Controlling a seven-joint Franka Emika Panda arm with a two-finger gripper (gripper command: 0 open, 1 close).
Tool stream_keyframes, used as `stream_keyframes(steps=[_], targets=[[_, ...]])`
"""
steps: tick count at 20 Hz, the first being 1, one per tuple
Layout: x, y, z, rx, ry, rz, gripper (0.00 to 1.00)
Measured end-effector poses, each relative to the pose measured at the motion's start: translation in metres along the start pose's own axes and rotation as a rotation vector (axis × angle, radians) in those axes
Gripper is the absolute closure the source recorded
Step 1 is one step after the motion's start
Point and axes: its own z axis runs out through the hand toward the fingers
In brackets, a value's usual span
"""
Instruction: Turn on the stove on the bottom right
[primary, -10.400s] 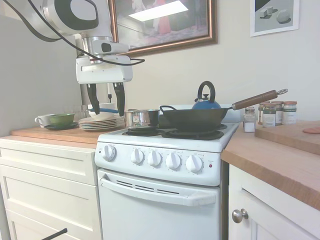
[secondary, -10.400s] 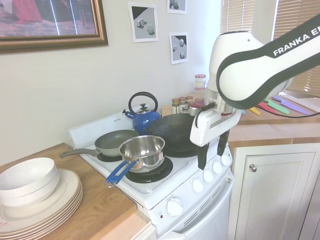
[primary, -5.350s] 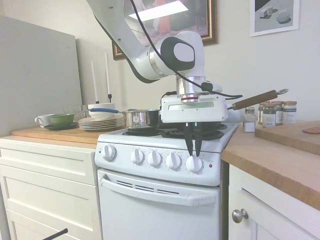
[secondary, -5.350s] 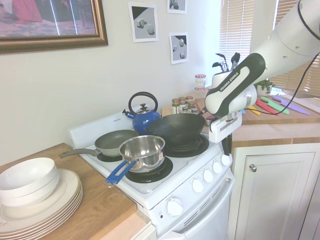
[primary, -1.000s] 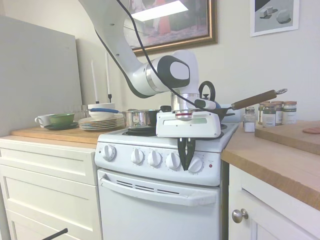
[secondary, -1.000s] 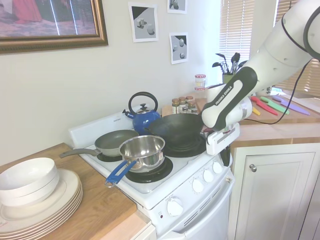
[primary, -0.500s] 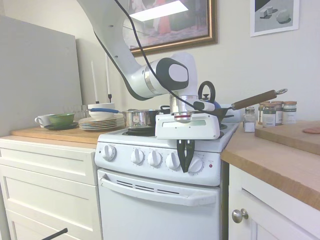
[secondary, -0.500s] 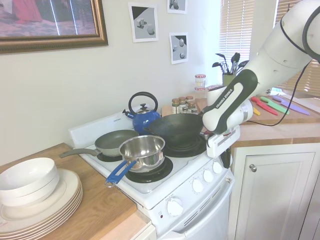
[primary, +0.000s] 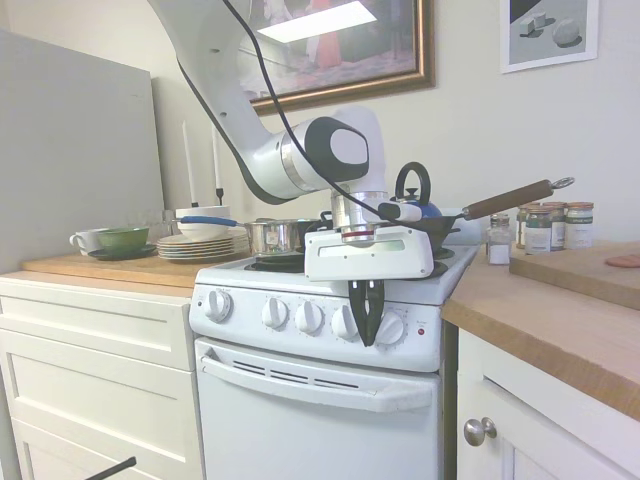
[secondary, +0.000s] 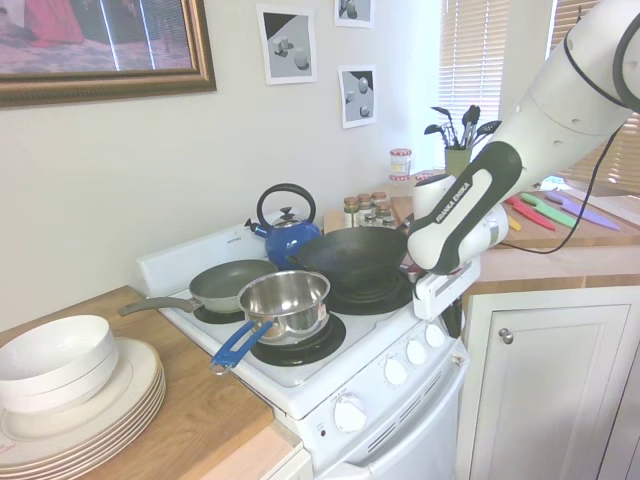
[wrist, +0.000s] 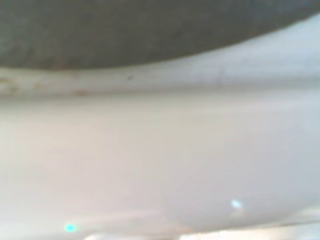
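Your tool (primary: 366, 330) hangs with its dark fingers pinched together, gripping nothing, in front of the white coil-burner stove (primary: 320, 400), between the two rightmost round white knobs (primary: 391, 329) on its panel. The knob looks rigid and smooth; open up and clamp its raised rim squarely, expecting stiff turning

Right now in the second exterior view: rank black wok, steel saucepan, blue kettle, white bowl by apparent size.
1. black wok
2. white bowl, nearly the same width, but it sits closest to the camera, so its rank against the wok is unsure
3. steel saucepan
4. blue kettle, farthest back and partly hidden by the wok
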Motion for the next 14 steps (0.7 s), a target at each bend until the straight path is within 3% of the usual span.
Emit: stream_keyframes(steps=[10, 11, 14], targets=[[-0.029, 0.0, -0.035, 0.052, 0.018, 0.011, 1.0], [-0.033, -0.002, -0.039, 0.064, 0.018, 0.02, 0.0], [-0.043, -0.007, -0.051, 0.096, 0.015, 0.044, 0.0]])
